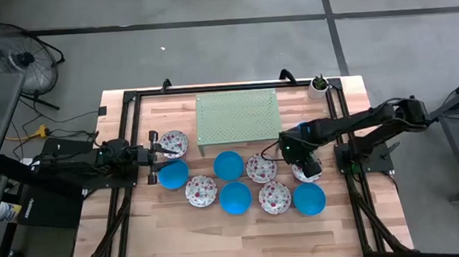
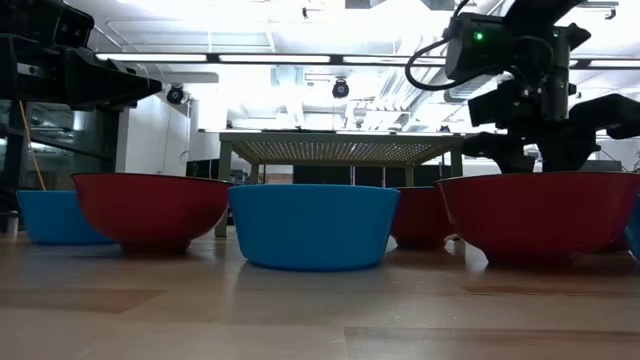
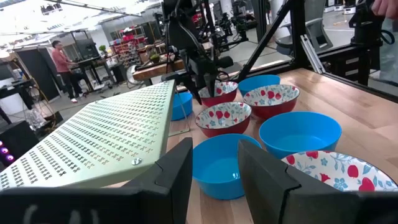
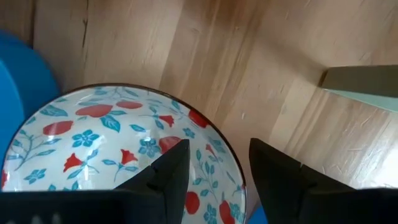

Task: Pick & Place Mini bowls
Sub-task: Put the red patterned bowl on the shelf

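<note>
Several mini bowls sit on their bases on the wooden table, some plain blue, others white with red flowers. My right gripper is open and points down over a floral bowl near the table's right side. One finger is above the bowl's inside and the other outside its rim. My left gripper is open and level at the table's left, between a floral bowl and a blue bowl. It points right toward another blue bowl.
A pale green perforated stand stands at the far middle of the table, and a small potted plant is at the far right corner. Bare wood lies along the near edge. A person stands in the room beyond.
</note>
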You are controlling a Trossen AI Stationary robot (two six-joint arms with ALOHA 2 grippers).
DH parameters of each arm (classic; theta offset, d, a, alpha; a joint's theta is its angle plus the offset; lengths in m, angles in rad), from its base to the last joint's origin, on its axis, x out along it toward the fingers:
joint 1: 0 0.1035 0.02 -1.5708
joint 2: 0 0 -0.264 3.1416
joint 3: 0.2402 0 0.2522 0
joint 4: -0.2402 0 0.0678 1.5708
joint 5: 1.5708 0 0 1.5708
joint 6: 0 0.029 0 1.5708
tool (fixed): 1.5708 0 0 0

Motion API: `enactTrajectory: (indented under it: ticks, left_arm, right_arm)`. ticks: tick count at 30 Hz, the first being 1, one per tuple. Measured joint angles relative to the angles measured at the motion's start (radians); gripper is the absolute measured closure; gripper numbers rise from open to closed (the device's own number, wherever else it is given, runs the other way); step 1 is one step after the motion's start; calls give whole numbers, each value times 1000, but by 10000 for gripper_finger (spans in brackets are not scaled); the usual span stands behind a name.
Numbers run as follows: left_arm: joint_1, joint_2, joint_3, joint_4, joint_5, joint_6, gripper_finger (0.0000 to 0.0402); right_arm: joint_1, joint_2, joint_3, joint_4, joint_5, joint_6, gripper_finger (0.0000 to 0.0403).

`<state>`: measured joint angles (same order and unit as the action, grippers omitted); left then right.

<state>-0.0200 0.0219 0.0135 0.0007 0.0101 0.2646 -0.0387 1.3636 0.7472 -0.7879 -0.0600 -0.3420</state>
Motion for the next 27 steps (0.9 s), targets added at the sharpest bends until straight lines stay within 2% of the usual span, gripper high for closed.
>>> enactTrajectory:
  ticks: [7,21,27]
  left_arm:
    - [0,0,0,0,0,0,278]
    - [0,0,0,0,0,0,278]
    - [0,0,0,0,0,0,278]
  right_arm:
    - [0,0,0,0,0,0,269]
    - [-1,-4,2,-7,-16,1,389]
    - [-22,-30,0,-13,-31,56,386]
